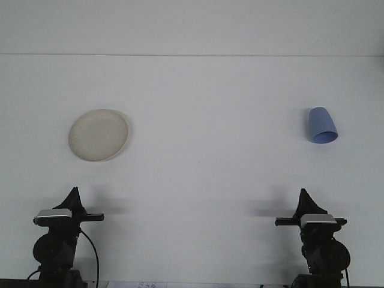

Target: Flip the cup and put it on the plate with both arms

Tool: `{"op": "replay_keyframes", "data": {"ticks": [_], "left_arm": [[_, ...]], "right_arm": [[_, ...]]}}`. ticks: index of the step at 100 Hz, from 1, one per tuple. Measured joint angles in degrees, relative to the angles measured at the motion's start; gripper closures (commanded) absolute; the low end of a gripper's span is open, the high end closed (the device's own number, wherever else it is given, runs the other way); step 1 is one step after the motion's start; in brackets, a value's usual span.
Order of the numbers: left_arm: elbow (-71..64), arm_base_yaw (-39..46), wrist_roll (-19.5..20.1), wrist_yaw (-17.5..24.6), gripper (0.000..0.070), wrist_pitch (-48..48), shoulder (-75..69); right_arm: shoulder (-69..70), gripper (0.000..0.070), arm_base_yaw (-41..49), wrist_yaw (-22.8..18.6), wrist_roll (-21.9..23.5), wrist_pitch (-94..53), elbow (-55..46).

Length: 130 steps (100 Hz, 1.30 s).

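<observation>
Lying on its side far right, blue cup (322, 126), cream plate (98, 134) far left, end effector openings unclear

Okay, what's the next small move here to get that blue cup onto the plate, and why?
Probably reach the right tool forward toward the blue cup. The cup sits on the right side of the table, apparently lying on its side, far from the plate on the left, and both arms rest at the near edge, holding nothing.
</observation>
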Motion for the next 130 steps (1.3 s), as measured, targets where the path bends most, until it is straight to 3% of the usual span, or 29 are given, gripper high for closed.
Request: {"op": "replay_keyframes", "data": {"ticks": [86,97,121,130], "left_arm": [[0.0,0.0,0.0,0.0,0.0686,0.0,0.0],[0.0,0.0,0.0,0.0,0.0686,0.0,0.0],[0.0,0.0,0.0,0.0,0.0686,0.0,0.0],[0.0,0.0,0.0,0.0,0.0686,0.0,0.0]], "right_arm": [[0.0,0.0700,0.0,-0.4,0.7,0.0,0.0],[0.0,0.0700,0.0,-0.7,4.3,0.0,0.0],[0.0,0.0700,0.0,-0.6,16.8,5.3,0.5],[1.0,0.0700,0.0,2.0,20.8,3.2,4.7]]}}
